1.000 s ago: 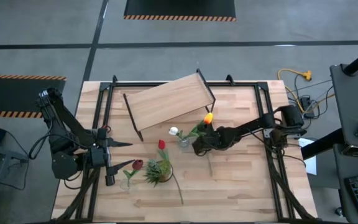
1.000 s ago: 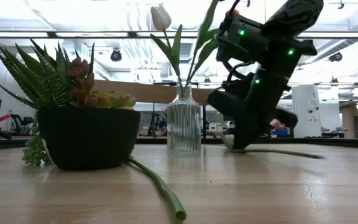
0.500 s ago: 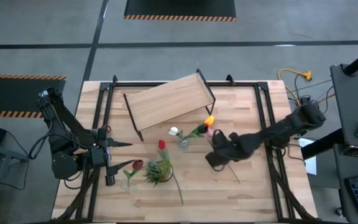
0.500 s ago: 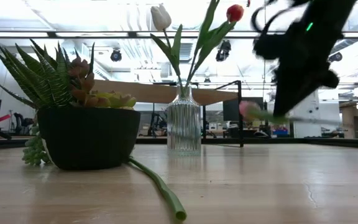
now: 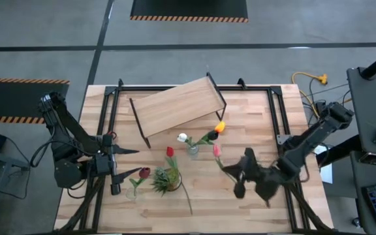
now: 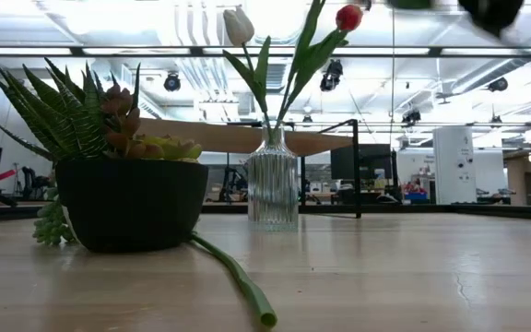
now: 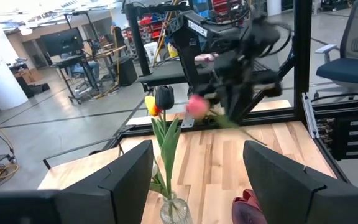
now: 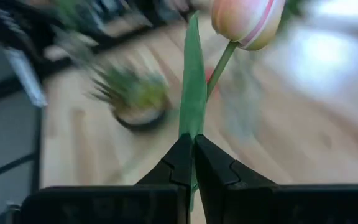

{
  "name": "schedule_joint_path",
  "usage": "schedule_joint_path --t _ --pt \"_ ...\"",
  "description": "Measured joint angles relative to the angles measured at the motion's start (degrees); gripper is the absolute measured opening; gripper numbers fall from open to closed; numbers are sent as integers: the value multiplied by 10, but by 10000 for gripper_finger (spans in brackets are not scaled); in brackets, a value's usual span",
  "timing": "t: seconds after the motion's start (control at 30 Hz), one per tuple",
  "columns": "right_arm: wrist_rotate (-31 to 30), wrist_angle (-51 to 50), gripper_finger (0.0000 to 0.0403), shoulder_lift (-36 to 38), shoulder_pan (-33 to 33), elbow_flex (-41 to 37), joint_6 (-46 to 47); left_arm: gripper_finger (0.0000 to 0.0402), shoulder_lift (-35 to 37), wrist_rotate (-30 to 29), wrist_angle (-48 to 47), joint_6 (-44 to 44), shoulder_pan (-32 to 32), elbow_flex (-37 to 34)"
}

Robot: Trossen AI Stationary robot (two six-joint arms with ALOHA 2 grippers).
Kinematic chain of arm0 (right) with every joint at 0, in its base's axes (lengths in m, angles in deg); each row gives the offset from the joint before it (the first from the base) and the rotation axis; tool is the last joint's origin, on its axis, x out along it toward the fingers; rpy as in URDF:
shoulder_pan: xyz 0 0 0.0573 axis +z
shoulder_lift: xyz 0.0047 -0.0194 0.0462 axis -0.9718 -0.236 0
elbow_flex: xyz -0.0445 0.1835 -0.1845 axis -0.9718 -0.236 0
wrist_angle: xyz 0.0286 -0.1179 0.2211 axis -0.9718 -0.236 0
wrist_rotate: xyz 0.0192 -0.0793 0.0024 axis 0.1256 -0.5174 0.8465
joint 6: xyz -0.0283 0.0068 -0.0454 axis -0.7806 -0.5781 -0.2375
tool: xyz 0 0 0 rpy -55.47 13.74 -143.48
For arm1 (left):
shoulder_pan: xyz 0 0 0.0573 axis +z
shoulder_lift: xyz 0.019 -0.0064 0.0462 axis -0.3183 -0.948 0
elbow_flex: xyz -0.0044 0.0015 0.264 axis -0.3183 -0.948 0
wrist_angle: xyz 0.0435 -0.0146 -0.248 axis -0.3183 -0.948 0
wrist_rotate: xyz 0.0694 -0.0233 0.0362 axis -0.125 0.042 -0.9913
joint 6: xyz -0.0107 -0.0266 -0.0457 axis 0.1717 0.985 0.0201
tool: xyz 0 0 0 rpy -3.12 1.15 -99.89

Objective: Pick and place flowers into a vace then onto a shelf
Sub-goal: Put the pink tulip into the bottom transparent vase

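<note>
My right gripper (image 5: 238,172) hangs over the table's near right part, shut on a pink flower (image 5: 216,150) whose head (image 8: 247,18) stands beyond the fingertips. A ribbed glass vase (image 6: 273,189) at mid-table holds a white flower (image 6: 239,25) and an orange-red one (image 6: 348,17). A red flower (image 5: 170,151) lies on the table with its stalk running toward the near edge. A dark maroon flower (image 5: 144,173) stands in a small glass vase at the near left. The light-wood shelf (image 5: 178,108) stands behind the vase. My left gripper (image 5: 130,163) waits open at the left, level, touching nothing. My right gripper pinches the pink flower's green stalk together with the base of its long leaf (image 8: 192,134) between its two fingertips. The stalk runs on past the tips to the head. The flower is lifted clear of the table and slants upward toward the vase.
A black pot with a spiky green plant (image 5: 166,179) stands near the vase toward the near edge, large in the low view (image 6: 127,198). Black frame rails (image 5: 276,111) run along both sides of the wooden tabletop. Bare wood lies at the near right (image 5: 220,209).
My right gripper has risen from beside the vase and swung toward the table's near right, turning as it went and staying shut. The pink flower, whose stalk lay on the table, is now lifted clear and has left the low view.
</note>
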Motion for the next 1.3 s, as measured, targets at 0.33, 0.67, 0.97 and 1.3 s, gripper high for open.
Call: schedule_joint_path --t 0.33,0.67,0.97,1.3 --pt "-45 496 9 -73 12 1 -520 234 -1 1 0 27 0 -9" --pt "96 759 9 -130 -54 1 -717 234 -17 70 27 59 7 -31" --pt "171 781 9 -129 -89 1 -698 234 -68 91 119 1 50 -28" --pt "176 781 9 -128 -92 8 -715 234 -71 174 239 -98 84 -28"
